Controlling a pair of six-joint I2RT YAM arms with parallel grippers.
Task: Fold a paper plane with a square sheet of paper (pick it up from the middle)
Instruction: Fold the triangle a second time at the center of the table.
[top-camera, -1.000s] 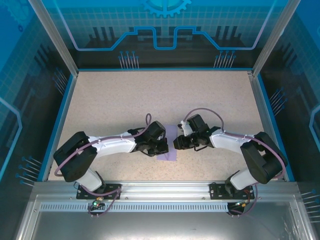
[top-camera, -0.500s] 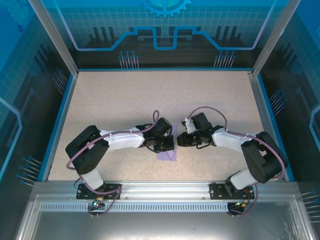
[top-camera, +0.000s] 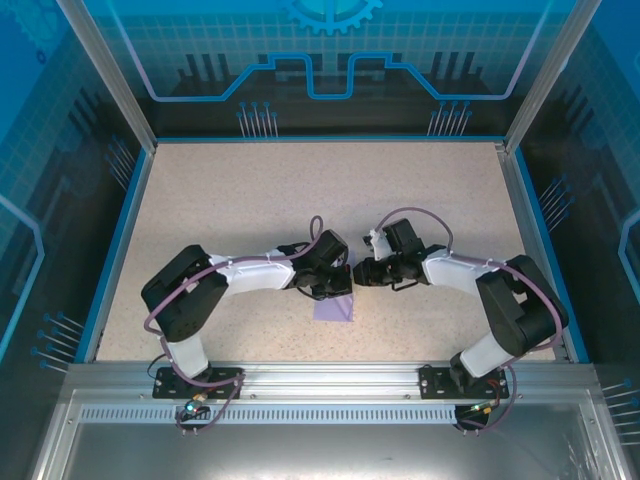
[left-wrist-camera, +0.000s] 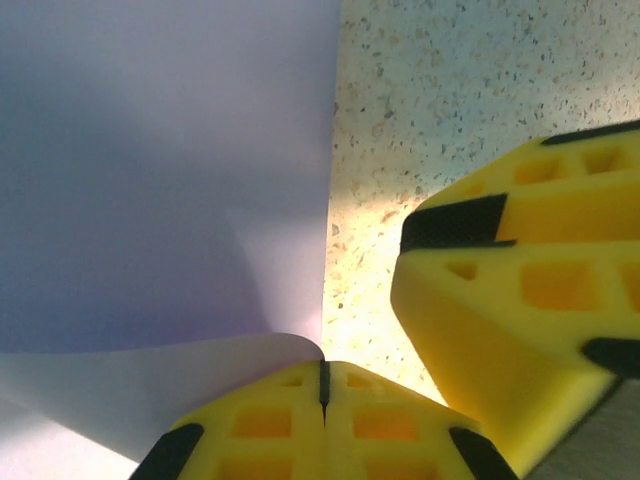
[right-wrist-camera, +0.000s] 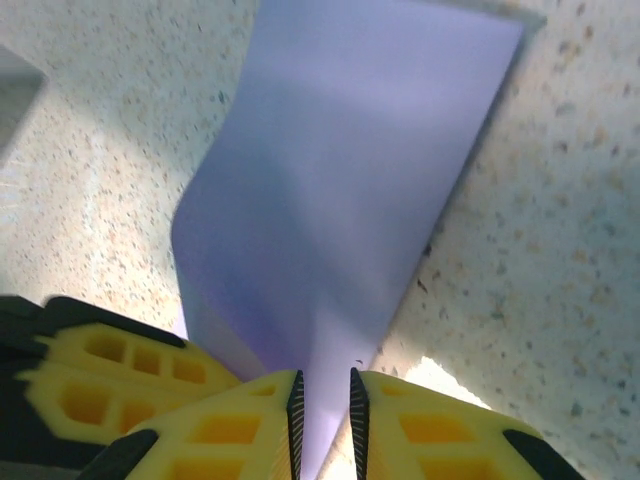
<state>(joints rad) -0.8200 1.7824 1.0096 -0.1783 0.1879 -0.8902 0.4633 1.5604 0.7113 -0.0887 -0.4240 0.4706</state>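
The square sheet of paper (top-camera: 333, 308) is lavender and lies near the table's front middle, its far part under both grippers. My left gripper (top-camera: 343, 285) is shut; in its wrist view a lifted flap of the paper (left-wrist-camera: 170, 180) curls up into the seam of the closed left gripper (left-wrist-camera: 323, 372). My right gripper (top-camera: 358, 276) faces it from the right. The right gripper (right-wrist-camera: 325, 385) stands narrowly open, with a raised part of the paper (right-wrist-camera: 340, 180) running between its pads. One right finger (left-wrist-camera: 500, 300) sits close beside the left jaws.
The speckled table (top-camera: 230, 210) stretches far and to both sides, bounded by a blue rim (top-camera: 118, 240) and glass walls. A metal rail (top-camera: 320, 385) with both arm bases runs along the near edge.
My left gripper has moved right and slightly away, up to the paper's far part. The right gripper has shifted a little farther back and its jaws have narrowed around the paper.
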